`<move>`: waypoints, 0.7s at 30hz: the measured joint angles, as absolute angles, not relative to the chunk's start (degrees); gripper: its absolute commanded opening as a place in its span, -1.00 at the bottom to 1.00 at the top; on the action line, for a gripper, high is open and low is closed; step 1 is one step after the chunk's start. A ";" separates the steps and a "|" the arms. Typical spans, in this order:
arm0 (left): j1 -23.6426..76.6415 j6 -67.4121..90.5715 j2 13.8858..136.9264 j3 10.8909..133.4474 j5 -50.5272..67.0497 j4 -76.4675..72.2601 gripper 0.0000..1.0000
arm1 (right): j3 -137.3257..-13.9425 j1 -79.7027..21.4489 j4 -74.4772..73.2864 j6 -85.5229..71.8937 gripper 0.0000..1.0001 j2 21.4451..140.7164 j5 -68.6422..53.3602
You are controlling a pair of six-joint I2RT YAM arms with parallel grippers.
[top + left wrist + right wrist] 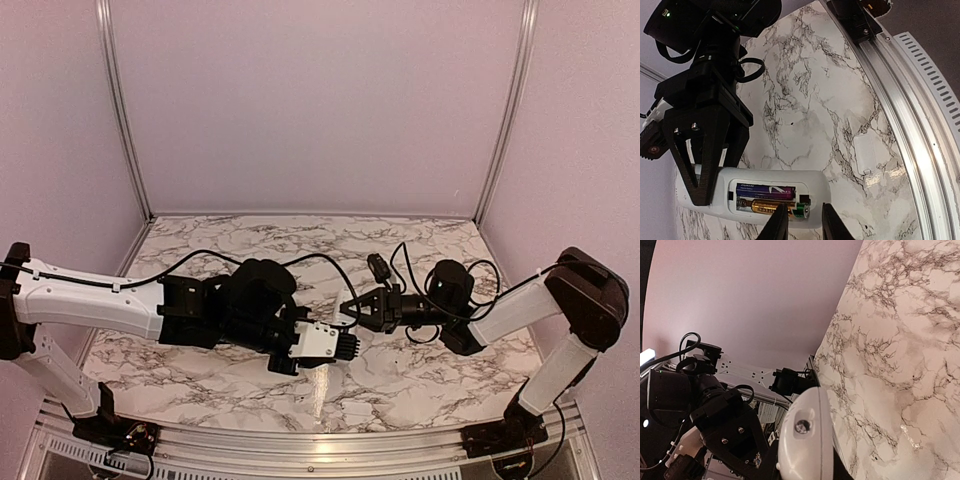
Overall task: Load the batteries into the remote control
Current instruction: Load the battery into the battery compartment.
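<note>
The white remote control [835, 192] hangs above the table, back up, with its battery bay open. My right gripper [715, 175] is shut on its left end; in the right wrist view the remote's rounded end [805, 440] fills the space between the fingers. Two batteries lie in the bay: a purple one [765, 190] and, beside it, a golden one [767, 206] whose green end pokes over the bay's edge. My left gripper [802, 222] hovers over that green end, its jaws a little apart. One left fingertip [779, 220] overlaps the golden battery.
The remote's white battery cover [867, 152] lies loose on the marble table [250, 250], near the aluminium rail [910, 125] at the table's front edge. Both arms meet near the table's middle, the right gripper [348, 308] pointing left. Cables loop around both wrists.
</note>
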State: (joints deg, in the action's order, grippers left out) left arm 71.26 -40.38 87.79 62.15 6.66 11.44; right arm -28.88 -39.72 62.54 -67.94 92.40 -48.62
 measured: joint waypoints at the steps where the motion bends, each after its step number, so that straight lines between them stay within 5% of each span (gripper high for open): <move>1: 71.29 -40.38 87.94 62.17 6.44 11.44 -0.54 | -28.82 -39.72 62.57 -67.94 -1.00 92.40 -48.60; 21: 71.75 -40.99 91.24 64.97 0.21 12.75 -0.75 | -27.88 -39.72 63.22 -68.47 -1.00 92.79 -48.29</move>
State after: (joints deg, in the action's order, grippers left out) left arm 71.75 -40.99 91.24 64.97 0.21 12.75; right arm -27.88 -39.72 63.22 -68.47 92.79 -48.29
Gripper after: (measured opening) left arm 0.141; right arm 0.192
